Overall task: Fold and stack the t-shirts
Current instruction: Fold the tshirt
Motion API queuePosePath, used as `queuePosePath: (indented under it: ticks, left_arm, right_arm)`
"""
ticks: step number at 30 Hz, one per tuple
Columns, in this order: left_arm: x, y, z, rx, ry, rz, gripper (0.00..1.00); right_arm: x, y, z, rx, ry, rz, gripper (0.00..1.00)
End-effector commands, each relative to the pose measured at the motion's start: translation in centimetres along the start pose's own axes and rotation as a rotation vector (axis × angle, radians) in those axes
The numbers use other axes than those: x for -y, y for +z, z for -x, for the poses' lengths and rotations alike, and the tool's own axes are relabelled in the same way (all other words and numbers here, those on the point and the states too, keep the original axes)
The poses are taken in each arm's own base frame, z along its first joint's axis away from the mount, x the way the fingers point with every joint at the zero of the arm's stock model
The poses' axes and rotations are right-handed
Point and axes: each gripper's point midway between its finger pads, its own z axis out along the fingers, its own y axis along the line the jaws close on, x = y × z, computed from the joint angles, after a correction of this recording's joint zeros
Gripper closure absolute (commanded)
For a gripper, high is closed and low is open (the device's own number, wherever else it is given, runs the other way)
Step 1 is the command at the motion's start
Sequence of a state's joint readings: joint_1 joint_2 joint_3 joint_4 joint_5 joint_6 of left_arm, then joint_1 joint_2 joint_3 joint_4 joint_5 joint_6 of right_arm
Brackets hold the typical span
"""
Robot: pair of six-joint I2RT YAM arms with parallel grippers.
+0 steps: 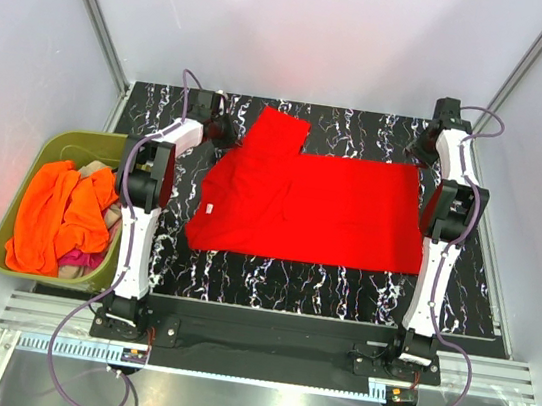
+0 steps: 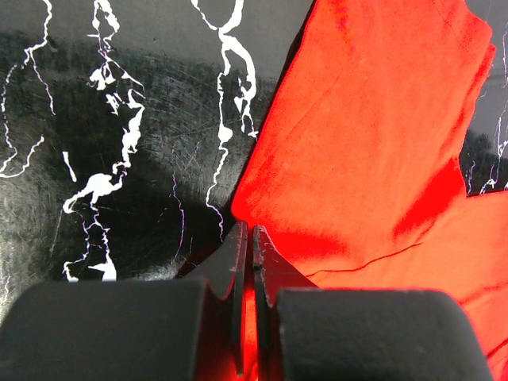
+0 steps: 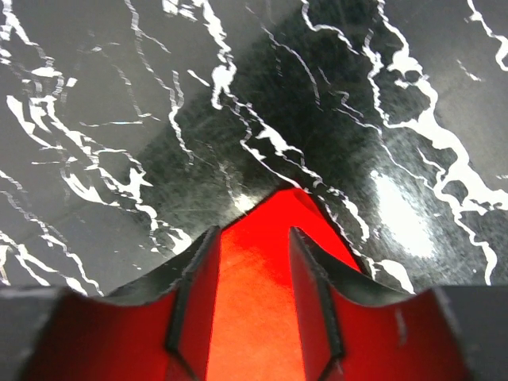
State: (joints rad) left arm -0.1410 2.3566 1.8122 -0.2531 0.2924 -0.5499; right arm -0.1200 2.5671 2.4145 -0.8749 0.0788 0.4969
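You had the red shirt [image 1: 321, 205] unfolded on the worktop [image 1: 271, 274]. The left gripper [image 2: 246, 230] clamped its far edge, and the right gripper [image 3: 252, 234] stood with jaws apart around a corner. The other shirts [image 1: 57, 213] lay in the tub [image 1: 27, 179].

I can't read any words or numbers here. The red t-shirt [image 1: 331, 206] has a tiny white tag [image 1: 207, 210] at its neck, but it is too small to read. The worktop [image 1: 271, 274] shows only white squiggly lines.

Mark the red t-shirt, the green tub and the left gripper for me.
red t-shirt [image 1: 331, 206], top view, middle of its body.
olive-green tub [image 1: 77, 144], top view, bare far wall.
left gripper [image 2: 248, 230], left wrist view, between its shut fingertips.
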Motion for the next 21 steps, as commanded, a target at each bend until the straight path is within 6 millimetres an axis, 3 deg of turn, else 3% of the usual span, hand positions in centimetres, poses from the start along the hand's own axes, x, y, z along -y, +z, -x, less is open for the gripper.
queuePosePath:
  ticks: [1,10,21]
  left_arm:
    - [2.7,-2.2,3.1,0.078,0.030,-0.055,1.00]
    - [3.5,-3.0,3.6,0.099,0.009,-0.075,1.00]
    - [4.0,-3.4,3.8,0.108,0.002,-0.090,1.00]
  right_arm:
    - [0.5,-0.5,0.8,0.022,0.048,-0.035,0.55]
    - [1.1,1.3,-0.2,-0.007,0.136,-0.083,0.54]
    - [2.9,3.8,-3.7,-0.121,0.197,-0.165,0.59]
